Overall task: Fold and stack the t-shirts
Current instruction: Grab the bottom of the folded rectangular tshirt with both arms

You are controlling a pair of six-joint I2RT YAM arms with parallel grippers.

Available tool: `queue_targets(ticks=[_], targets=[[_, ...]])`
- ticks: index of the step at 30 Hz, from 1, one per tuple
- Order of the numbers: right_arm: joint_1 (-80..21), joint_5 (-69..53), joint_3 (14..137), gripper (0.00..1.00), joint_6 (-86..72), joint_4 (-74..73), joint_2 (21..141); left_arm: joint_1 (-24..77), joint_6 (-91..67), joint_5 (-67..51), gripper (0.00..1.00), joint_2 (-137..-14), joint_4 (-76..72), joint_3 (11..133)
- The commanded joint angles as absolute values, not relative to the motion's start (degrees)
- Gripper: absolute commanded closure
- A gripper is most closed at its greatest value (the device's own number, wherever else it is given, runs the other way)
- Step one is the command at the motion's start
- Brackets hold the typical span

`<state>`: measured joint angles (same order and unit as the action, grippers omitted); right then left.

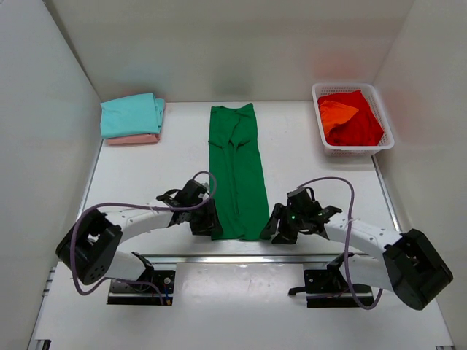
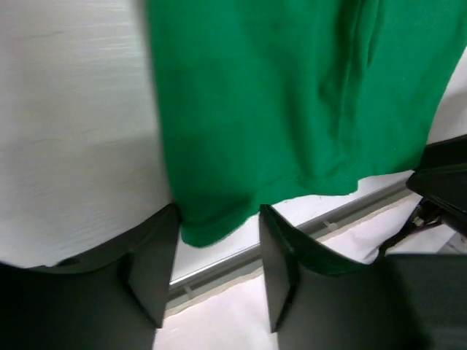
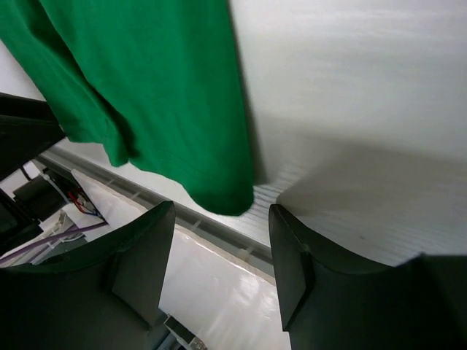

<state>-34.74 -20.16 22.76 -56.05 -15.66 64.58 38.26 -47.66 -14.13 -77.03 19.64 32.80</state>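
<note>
Left fingers (image 1: 207, 222) are sitting at the near left corner of the dark green t-shirt (image 1: 237, 171) in the top view, and right fingers (image 1: 277, 223) are sitting at its near right corner. Their spread is not showing from here. Both arms are reaching forward low over the white counter (image 1: 146, 179), elbows bowing outward, purple cables (image 1: 109, 208) looping over them. The dark green t-shirt is lying as a long narrow strip of soft matte cloth, running from the near edge toward the far wall. Teal t-shirt (image 1: 130, 114) is lying folded on the pale pink t-shirt (image 1: 133, 139) at far left. White lattice basket (image 1: 387, 140) at far right is holding the red t-shirt (image 1: 363, 130) and orange t-shirt (image 1: 336, 113), both crumpled.

Left wrist view: the black, flat-faced left fingers (image 2: 149, 270) are standing wide apart. The green hem corner is drooping into the gap between them and is not being pinched. Metal rail (image 2: 306, 232) is running along the counter edge.

Right wrist view: the right fingers (image 3: 142, 255) are also standing apart. The rounded green corner is lying just ahead of the gap, touching neither one. The counter is showing a faint brushed grain.
</note>
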Motion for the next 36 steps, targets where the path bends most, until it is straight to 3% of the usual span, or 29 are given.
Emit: queue_targets(ticks=[1, 2, 3, 4, 5, 6, 9, 17, 22, 29, 36], targets=[[-34.8, -18.37, 24.08, 0.47, -54.15, -13.98, 69.15, 40.16, -47.72, -12.65, 0.43, -80.06, 21.27, 34.01], [-35.07, -18.72, 24.78, 0.48, -53.18, -13.89, 70.74, 40.43, -47.72, -12.74, 0.52, -80.59, 21.44, 34.01], [-34.98, -18.98, 24.79, 0.54, -52.65, -13.97, 71.62, 40.95, -47.38, -12.74, 0.6, -81.29, 21.62, 34.1], [-35.94, -19.16, 25.48, 0.65, -52.12, -13.97, 72.85, 40.96, -46.76, -11.96, 0.77, -81.47, 22.84, 34.28], [-35.95, -19.33, 25.66, 0.9, -51.6, -14.15, 73.04, 40.61, -46.5, -11.26, 0.93, -81.47, 24.85, 33.84], [-36.64, -18.9, 25.93, 1.0, -51.42, -15.28, 72.86, 40.34, -45.71, -10.47, 1.0, -80.6, 27.4, 33.75], [-39.63, -17.32, 25.15, 0.99, -51.15, -20.02, 70.5, 40.26, -44.74, -7.92, 1.0, -77.62, 33.91, 31.04], [-45.45, -19.77, 20.91, 1.0, -51.96, -23.64, 62.76, 43.32, -52.99, -12.74, 1.0, -66.19, 30.94, 21.44], [-41.84, -22.22, 30.82, 1.0, -45.27, -27.06, 66.0, 41.31, -50.37, -14.15, 1.0, -67.58, 32.87, 28.64], [-36.31, -23.21, 48.58, 1.0, -34.28, -32.34, 79.09, 31.65, -46.15, -15.65, 1.0, -73.91, 32.62, 41.3], [-27.0, -24.69, 57.03, 1.0, -28.83, -34.01, 87.27, 20.66, -44.74, -15.74, 1.0, -81.36, 26.98, 47.63]])
